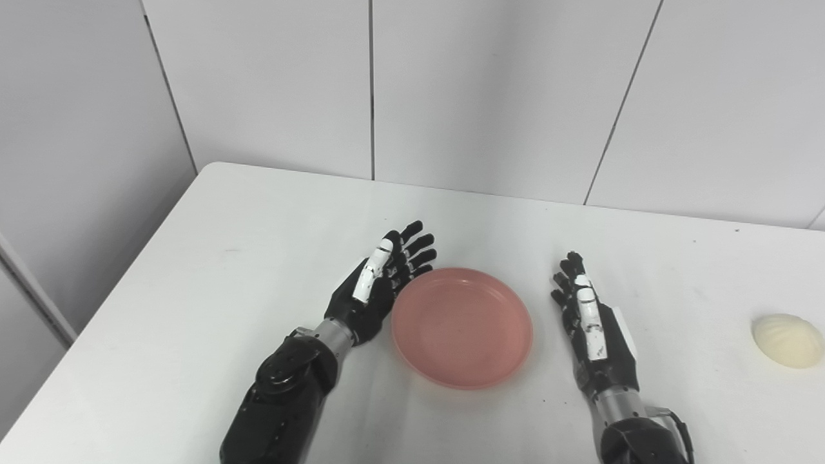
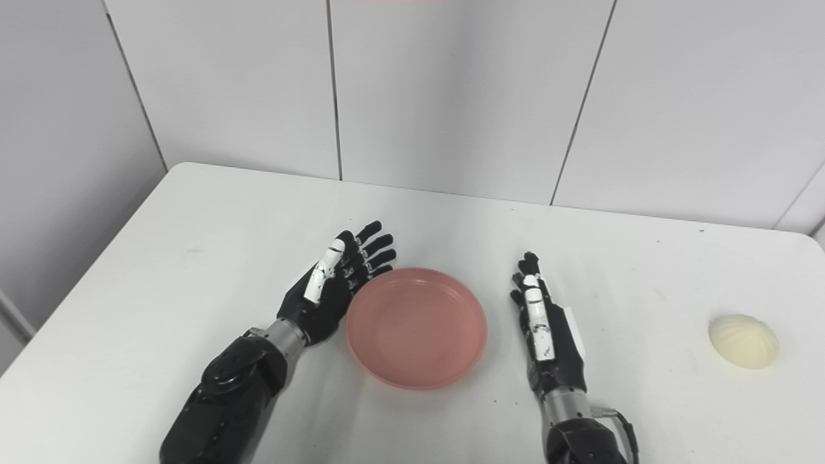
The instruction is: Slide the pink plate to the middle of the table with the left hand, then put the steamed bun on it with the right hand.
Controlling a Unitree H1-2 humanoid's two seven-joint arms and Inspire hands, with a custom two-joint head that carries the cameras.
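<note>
The pink plate [image 1: 461,327] lies empty on the white table [image 1: 258,232], near its middle. My left hand [image 1: 380,283] is open, fingers straight, set on edge against the plate's left rim. My right hand [image 1: 590,319] is open and empty, fingers straight, a little to the right of the plate and apart from it. The pale steamed bun [image 1: 787,340] sits on the table far to the right, well away from both hands. In the right eye view the plate [image 2: 416,327], left hand [image 2: 338,280], right hand [image 2: 544,325] and bun [image 2: 743,341] stand the same way.
White wall panels [image 1: 451,90] rise behind the table's far edge. The table's left edge [image 1: 109,290] runs diagonally towards the front. Bare tabletop lies between my right hand and the bun.
</note>
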